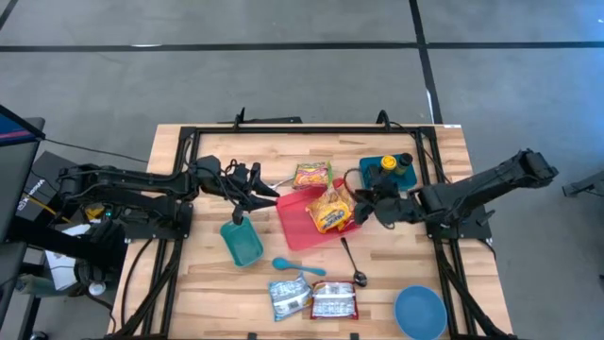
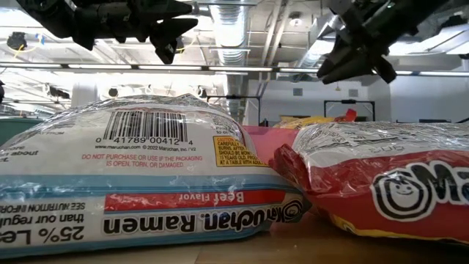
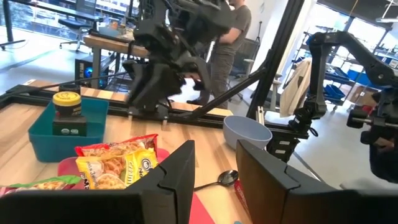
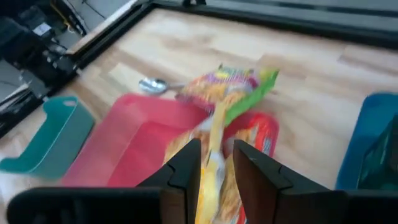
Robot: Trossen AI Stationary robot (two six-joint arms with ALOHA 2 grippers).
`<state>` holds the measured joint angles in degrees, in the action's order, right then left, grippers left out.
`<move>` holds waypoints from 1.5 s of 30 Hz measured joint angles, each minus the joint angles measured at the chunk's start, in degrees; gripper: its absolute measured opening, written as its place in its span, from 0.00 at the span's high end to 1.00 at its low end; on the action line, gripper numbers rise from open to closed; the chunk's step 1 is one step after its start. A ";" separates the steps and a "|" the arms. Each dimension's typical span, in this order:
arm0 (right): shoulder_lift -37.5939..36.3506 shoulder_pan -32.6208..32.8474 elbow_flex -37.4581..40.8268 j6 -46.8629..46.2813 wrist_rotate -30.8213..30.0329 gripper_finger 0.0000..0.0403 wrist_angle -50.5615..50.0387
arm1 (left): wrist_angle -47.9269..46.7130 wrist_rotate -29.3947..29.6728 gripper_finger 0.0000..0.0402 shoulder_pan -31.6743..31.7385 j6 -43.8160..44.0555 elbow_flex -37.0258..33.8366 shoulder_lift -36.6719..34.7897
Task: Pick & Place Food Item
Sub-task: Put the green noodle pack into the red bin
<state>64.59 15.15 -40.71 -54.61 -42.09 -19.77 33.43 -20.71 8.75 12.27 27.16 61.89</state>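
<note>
Two fingers of the right gripper (image 4: 214, 163) hover above our yellow noodle packet (image 1: 329, 210) on the red tray (image 1: 297, 222). The left gripper (image 3: 214, 171) waits above the bench (image 1: 203, 283), fingers narrow and empty.

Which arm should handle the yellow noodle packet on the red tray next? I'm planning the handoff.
The right: its gripper is already at the yellow noodle packet on the red tray, fingers above its edge. The left gripper hangs beside the tray, empty.
</note>
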 joint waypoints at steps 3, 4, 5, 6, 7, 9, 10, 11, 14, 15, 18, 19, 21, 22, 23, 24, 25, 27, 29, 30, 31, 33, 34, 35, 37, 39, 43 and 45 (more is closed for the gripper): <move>-1.14 -3.44 -0.01 3.59 2.23 0.78 2.14 | -0.02 0.20 0.72 0.00 0.00 0.00 0.00; -1.33 -4.76 0.00 4.64 3.58 0.78 3.00 | 0.00 0.22 0.72 0.00 0.00 0.00 0.00; -1.43 -6.07 0.00 5.78 5.01 0.78 3.85 | -0.01 0.23 0.72 0.00 0.00 0.00 0.00; -1.48 -7.43 0.00 6.83 6.54 0.78 4.74 | -0.01 0.22 0.72 0.00 0.00 0.00 0.00; -1.53 -8.78 -0.01 7.87 8.28 0.78 5.78 | 0.00 0.22 0.72 0.00 0.00 0.00 0.00; -1.55 -11.55 -0.02 9.59 11.76 0.78 7.44 | 0.00 0.22 0.72 0.00 0.00 0.00 0.00; -1.55 -12.87 -0.02 9.97 13.46 0.78 8.04 | -0.01 0.22 0.72 0.00 0.00 0.00 0.00; -1.55 -14.18 -0.02 10.09 15.01 0.78 8.58 | 0.00 0.22 0.72 0.00 0.00 0.00 0.00; -1.55 -17.83 -0.02 10.25 18.62 0.78 9.47 | -0.01 0.22 0.72 0.00 0.00 0.00 0.00; -1.55 -19.04 -0.02 10.25 19.73 0.78 9.57 | 0.00 0.22 0.72 0.00 -0.01 0.00 0.00; -1.55 -22.53 -0.02 10.25 24.01 0.78 9.64 | 0.00 0.20 0.72 0.00 -0.02 0.00 0.00; -1.55 -23.75 -0.02 10.24 25.87 0.78 9.64 | 0.00 0.20 0.72 0.00 -0.01 0.00 0.00; -1.55 -26.13 -0.02 10.23 29.96 0.78 9.64 | 0.00 0.20 0.72 0.00 -0.02 0.00 0.00; -1.53 -27.29 -0.02 10.22 31.66 0.78 9.62 | 0.00 0.20 0.72 0.00 -0.02 0.00 0.00; -1.53 -28.34 -0.02 10.24 33.11 0.78 9.62 | 0.00 0.20 0.72 0.00 -0.02 0.00 0.00; -1.53 -29.41 -0.02 10.22 34.30 0.78 9.64 | -0.01 0.20 0.72 0.00 -0.02 0.00 0.00; -1.53 -30.48 -0.02 10.24 35.39 0.78 9.62 | -0.02 0.20 0.72 0.00 -0.02 0.00 0.00; -1.53 -32.58 -0.02 10.22 37.69 0.78 9.62 | 0.00 0.18 0.72 0.00 -0.02 0.00 0.00; -1.51 -34.41 -0.02 10.26 40.03 0.78 9.62 | 0.00 0.20 0.72 0.00 -0.02 0.00 0.00; -1.26 -35.15 -0.02 10.56 40.98 0.78 9.74 | -0.01 0.17 0.72 0.00 -0.02 0.00 0.00; -0.63 -35.76 -0.05 11.07 41.83 0.78 10.34 | 0.00 0.17 0.72 0.00 -0.02 0.00 0.00; 0.63 -36.59 -0.04 11.38 43.74 0.78 10.87 | 0.00 0.17 0.72 0.00 -0.02 0.00 0.00; 1.53 -36.93 -0.05 11.38 44.51 0.78 12.00 | -0.01 0.17 0.72 0.00 -0.02 0.00 0.00; 2.79 -37.15 -0.13 11.38 45.44 0.78 13.52 | -0.01 0.17 0.72 0.00 -0.02 0.00 0.00; 5.55 -37.40 -0.09 11.56 47.01 0.78 15.18 | 0.00 0.17 0.72 0.00 -0.02 0.00 0.00; 8.27 -37.62 -0.20 11.56 48.06 0.78 16.98 | -0.02 0.15 0.72 0.00 -0.02 0.00 0.00; 13.04 -38.44 -2.70 11.54 48.33 0.78 16.91 | -0.02 0.15 0.72 0.00 -0.02 0.00 0.00; 15.44 -38.69 -4.46 11.54 48.56 0.78 15.77 | -0.02 0.15 0.72 0.00 -0.02 0.00 0.00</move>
<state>80.03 -23.54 -45.17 -43.07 6.47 -4.00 33.41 -20.56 8.75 12.25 27.16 61.89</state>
